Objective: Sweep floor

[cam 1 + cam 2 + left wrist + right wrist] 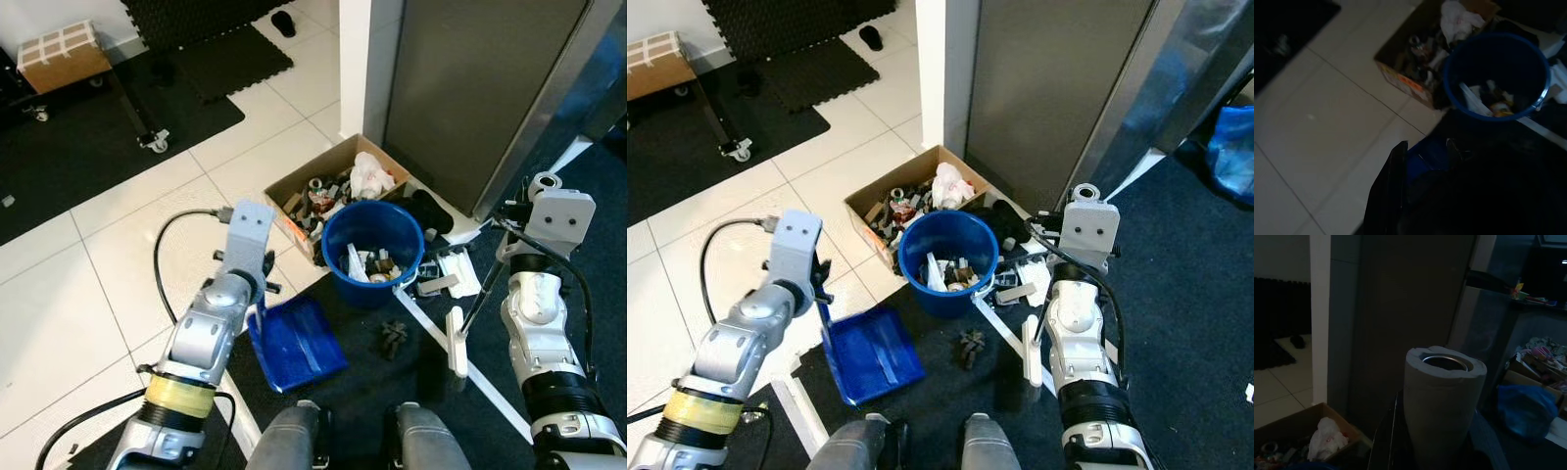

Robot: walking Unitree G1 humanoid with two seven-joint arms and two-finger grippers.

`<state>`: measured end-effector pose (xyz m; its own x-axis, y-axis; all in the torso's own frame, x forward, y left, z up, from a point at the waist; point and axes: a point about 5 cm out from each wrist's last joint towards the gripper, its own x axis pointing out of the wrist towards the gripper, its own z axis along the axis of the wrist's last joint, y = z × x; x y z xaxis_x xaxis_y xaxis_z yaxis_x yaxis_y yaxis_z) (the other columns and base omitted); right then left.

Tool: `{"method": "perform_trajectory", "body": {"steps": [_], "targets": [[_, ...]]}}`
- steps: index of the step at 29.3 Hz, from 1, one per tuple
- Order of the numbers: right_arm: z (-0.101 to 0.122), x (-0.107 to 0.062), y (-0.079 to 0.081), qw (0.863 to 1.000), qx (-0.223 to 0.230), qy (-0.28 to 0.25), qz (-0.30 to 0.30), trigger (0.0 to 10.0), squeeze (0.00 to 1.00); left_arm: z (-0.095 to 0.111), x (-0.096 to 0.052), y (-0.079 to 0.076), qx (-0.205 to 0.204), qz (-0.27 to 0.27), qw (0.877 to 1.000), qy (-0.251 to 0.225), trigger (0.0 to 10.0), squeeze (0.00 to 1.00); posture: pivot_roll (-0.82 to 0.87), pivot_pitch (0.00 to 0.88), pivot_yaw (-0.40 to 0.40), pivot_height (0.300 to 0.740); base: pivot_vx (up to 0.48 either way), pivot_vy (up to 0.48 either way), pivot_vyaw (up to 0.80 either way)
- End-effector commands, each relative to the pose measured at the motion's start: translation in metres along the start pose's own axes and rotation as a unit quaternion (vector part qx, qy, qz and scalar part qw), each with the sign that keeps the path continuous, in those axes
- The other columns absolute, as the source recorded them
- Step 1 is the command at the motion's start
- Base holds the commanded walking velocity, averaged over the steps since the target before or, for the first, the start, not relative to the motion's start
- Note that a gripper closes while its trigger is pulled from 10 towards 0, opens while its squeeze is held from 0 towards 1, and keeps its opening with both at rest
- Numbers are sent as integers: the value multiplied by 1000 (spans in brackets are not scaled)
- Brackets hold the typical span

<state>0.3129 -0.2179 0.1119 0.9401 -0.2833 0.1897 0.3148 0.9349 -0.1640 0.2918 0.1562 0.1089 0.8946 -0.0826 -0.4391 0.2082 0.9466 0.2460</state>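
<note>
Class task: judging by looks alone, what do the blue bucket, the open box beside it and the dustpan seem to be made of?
Blue bucket: likely plastic, with smooth, evenly coloured walls and a thin rim. Open box: corrugated cardboard, matte brown with folded flaps. Dustpan, held by the left gripper: probably glossy plastic, since its blue surface reflects light.

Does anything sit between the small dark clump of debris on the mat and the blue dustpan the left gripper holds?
Nothing visible does. The debris clump lies on bare dark mat to the robot's right of the dustpan, which the left gripper holds. The blue bucket stands further ahead, off that line.

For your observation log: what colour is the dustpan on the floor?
The dustpan is blue, clearest in the left eye view.
</note>
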Motion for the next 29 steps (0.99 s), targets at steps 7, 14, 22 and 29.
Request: {"method": "perform_trajectory", "body": {"steps": [7,14,22,29], "targets": [[5,1,0,1000,-3,-15,2,10000,0,5,-13,-8,21,-79,996,-34,10000,0,-19,121,39,740,0,0,0],[4,0,0,1000,-3,-14,1,10000,0,2,-26,-10,12,-143,989,-37,10000,0,-14,127,39,740,0,0,0],[4,0,2,1000,-1,-13,3,10000,0,-7,-28,-4,-14,-152,988,-28,10000,0,-13,129,37,740,0,0,0],[4,0,2,1000,-2,-13,4,10000,0,-13,-20,8,-4,-140,990,-21,10000,0,-17,132,33,740,0,0,0]]}}
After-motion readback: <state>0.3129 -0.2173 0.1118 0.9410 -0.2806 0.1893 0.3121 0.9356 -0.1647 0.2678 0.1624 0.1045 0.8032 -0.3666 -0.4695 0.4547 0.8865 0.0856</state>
